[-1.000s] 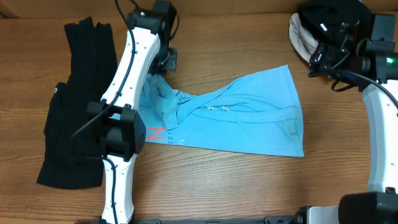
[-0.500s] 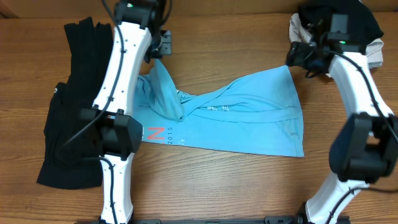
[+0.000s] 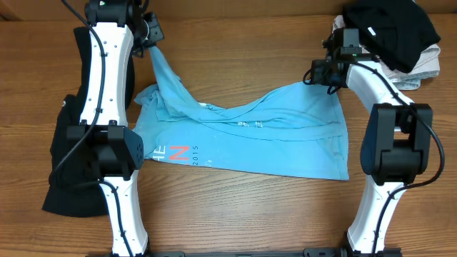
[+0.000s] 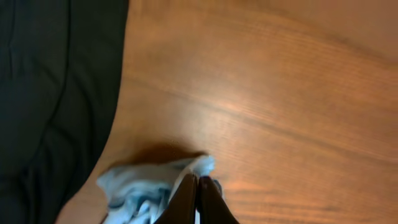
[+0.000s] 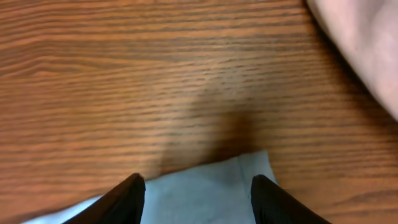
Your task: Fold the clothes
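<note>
The light blue T-shirt (image 3: pixel 278 135) lies crumpled across the middle of the wooden table, its red-orange mark (image 3: pixel 179 152) near the left side. My left gripper (image 3: pixel 148 37) is shut on a bunched corner of the shirt (image 4: pixel 146 186) and holds it stretched toward the far left. My right gripper (image 3: pixel 323 74) is open, its fingers (image 5: pixel 198 188) spread on either side of the shirt's far right corner (image 5: pixel 217 186).
A pile of black garments (image 3: pixel 89 121) lies along the left edge, also in the left wrist view (image 4: pixel 50 93). A black garment on a light one (image 3: pixel 389 32) sits at the far right corner; the pale cloth (image 5: pixel 367 43) shows in the right wrist view.
My left gripper has pulled the shirt's corner up and to the far left, stretching the cloth. My right arm has swung in from the far right down to the shirt's far right corner.
</note>
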`<state>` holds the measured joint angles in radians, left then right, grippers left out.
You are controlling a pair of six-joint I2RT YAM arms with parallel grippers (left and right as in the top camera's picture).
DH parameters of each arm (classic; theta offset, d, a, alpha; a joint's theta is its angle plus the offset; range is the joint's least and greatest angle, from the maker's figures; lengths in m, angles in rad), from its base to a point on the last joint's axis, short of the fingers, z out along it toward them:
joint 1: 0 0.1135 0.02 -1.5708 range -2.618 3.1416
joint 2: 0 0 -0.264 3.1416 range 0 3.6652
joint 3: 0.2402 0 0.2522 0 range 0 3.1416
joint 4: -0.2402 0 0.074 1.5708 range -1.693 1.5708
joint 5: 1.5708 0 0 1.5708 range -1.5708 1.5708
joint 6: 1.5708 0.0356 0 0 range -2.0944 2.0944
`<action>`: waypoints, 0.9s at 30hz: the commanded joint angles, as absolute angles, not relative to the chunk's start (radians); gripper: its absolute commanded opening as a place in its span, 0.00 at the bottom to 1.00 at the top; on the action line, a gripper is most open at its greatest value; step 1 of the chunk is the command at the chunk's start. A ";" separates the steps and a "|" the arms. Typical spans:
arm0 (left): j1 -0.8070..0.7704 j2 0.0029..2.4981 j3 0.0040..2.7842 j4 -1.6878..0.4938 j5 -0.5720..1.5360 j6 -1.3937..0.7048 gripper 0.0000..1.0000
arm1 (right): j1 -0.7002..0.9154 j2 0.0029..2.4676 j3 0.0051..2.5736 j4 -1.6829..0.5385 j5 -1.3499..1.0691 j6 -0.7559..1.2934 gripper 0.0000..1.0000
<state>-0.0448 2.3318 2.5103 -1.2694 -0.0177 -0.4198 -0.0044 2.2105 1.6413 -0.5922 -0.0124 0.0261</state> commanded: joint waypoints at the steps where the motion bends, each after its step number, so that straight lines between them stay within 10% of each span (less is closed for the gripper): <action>1: -0.051 2.320 2.537 -1.223 -0.027 -0.414 0.04 | -0.009 2.248 1.637 -0.574 0.065 0.029 0.60; 9: -0.051 2.320 2.537 -1.169 -0.041 -0.414 0.04 | -0.009 2.299 1.637 -0.548 0.081 0.029 0.67; 11: -0.050 2.320 2.537 -1.167 -0.053 -0.414 0.04 | -0.009 2.308 1.637 -0.555 0.077 0.030 0.59; 14: -0.044 2.320 2.537 -1.166 -0.056 -0.414 0.04 | -0.009 2.307 1.638 -0.554 0.078 0.031 0.22; 27: -0.032 2.320 2.538 -1.174 -0.051 -0.336 0.04 | -0.051 2.151 1.916 -0.831 0.047 0.089 0.04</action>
